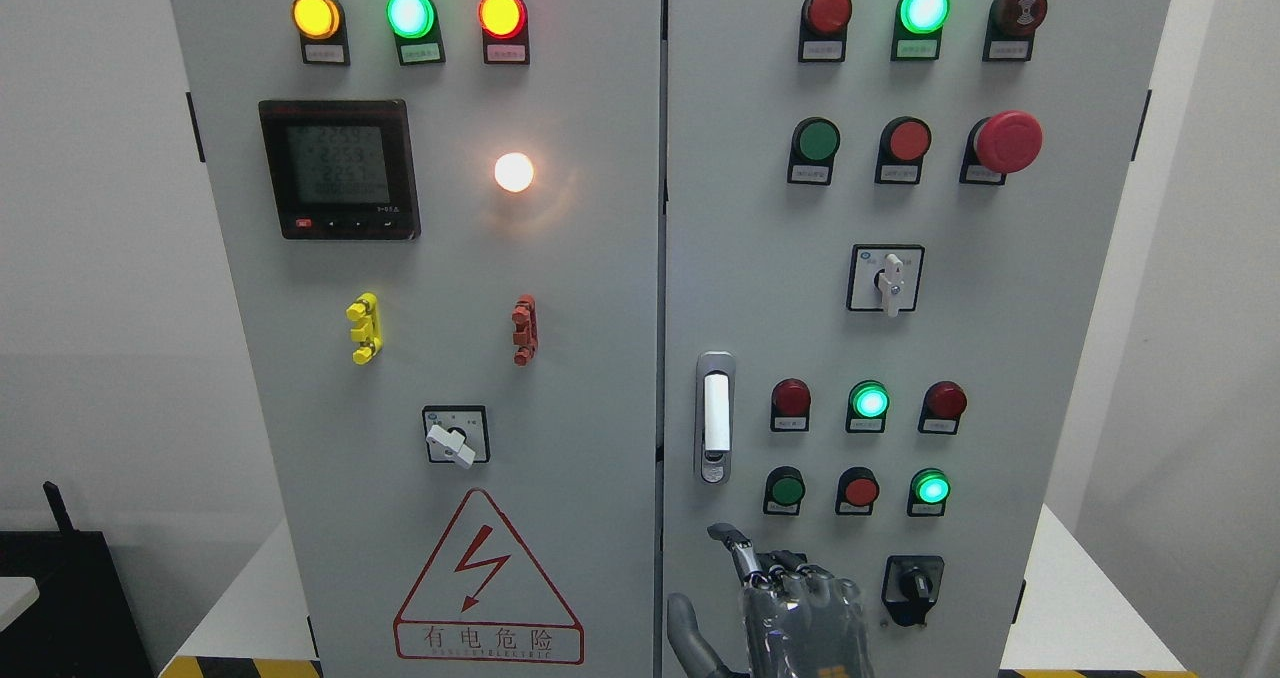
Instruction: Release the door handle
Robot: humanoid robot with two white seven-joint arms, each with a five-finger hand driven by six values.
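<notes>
The door handle (714, 416) stands upright at centre frame, its long axis vertical. A hand (790, 598) sits below and slightly right, apart from it, fingers relaxed, grasping nothing.

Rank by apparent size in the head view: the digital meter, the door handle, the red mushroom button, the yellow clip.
1. digital meter
2. door handle
3. red mushroom button
4. yellow clip

The last two look close. All sit on the same cabinet front, so nearness hardly skews the ranking.
</notes>
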